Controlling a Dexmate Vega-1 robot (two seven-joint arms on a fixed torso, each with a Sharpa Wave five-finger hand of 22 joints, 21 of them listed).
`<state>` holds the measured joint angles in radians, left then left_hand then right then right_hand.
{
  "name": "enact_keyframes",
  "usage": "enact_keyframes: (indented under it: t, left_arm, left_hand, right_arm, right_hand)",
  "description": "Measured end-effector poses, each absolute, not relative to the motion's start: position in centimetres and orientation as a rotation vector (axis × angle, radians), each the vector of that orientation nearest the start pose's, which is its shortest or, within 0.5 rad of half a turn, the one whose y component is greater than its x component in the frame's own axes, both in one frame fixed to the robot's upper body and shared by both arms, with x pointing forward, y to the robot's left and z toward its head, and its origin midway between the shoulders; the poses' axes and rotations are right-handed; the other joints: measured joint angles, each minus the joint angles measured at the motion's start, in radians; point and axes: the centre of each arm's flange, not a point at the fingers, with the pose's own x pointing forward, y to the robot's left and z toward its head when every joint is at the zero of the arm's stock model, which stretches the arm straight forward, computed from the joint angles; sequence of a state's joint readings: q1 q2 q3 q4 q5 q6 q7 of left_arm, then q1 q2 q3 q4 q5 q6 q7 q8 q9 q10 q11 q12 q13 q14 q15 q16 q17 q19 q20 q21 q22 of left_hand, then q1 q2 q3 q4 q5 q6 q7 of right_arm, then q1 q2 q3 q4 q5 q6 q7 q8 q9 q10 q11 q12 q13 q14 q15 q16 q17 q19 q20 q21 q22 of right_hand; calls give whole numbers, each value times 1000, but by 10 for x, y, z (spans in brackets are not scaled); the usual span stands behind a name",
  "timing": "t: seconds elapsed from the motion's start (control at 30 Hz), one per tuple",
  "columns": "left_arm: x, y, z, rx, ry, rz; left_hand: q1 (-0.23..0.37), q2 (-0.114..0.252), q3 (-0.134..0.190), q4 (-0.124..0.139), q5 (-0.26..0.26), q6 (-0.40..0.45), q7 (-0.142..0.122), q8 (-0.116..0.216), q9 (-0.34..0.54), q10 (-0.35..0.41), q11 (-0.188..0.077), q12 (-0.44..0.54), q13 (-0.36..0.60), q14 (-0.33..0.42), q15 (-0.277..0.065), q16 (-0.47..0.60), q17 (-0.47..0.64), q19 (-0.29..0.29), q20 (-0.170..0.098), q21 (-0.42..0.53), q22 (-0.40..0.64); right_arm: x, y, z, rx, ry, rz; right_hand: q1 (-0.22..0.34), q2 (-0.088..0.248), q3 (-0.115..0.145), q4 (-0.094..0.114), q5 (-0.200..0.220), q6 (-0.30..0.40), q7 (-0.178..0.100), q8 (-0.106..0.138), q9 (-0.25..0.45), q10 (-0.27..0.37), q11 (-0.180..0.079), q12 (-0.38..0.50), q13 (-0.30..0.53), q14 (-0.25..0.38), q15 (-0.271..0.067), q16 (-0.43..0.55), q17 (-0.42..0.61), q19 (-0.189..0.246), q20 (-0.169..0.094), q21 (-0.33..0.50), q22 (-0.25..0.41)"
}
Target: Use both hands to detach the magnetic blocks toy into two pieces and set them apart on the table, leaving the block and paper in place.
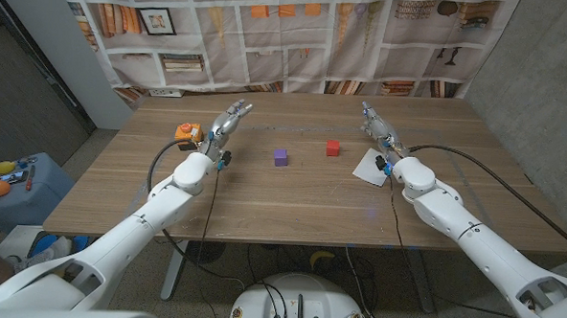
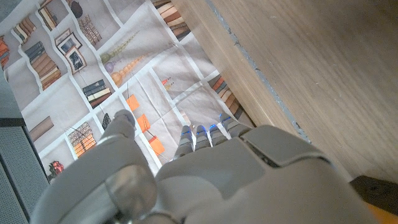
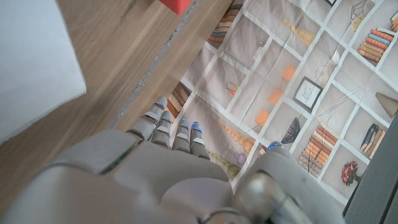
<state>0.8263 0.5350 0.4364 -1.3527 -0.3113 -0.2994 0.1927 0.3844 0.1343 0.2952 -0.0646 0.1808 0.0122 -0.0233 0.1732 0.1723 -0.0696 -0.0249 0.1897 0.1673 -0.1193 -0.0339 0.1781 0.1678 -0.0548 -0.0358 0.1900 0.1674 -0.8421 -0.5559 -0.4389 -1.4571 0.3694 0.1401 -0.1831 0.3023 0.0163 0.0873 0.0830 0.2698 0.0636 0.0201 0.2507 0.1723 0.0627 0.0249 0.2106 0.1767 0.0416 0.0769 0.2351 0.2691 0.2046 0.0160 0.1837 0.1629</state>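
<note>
Fingers extended and empty on both: we record the left robot hand (image 1: 230, 119) beside an orange block (image 1: 187, 132), the right robot hand (image 1: 376, 124) above white paper (image 1: 370, 168). Purple piece (image 1: 281, 157) and red piece (image 1: 333, 148) sit apart mid-tabletop (image 1: 262, 201).

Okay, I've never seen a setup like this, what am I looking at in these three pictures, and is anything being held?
It's a two-armed robot at a wooden table. The wide picture looks down from its head; the other two come from cameras on each wrist, turned oddly. The left robot hand and right robot hand are both raised over the table with fingers apart, holding nothing. On the table lie a purple block, a red block, a white paper and an orange block. Behind hangs a bookshelf-print curtain.
</note>
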Motion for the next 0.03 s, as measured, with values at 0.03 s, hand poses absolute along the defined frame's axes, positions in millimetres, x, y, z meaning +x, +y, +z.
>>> enact_keyframes:
  t: [0.03]
  left_arm:
    - [642,269,-14,256,-691,-57]
  left_hand:
    - [0,0,0,0,0,0,0,0,0,0,0,0,0,0,0,0,0,0,0,0,0]
  right_arm:
    - [641,-257,-15,-242,-586,92]
  right_hand:
    - [-5,5,0,0,0,-1,1,-4,0,0,0,-4,0,0,0,0,0,0,0,-3,0]
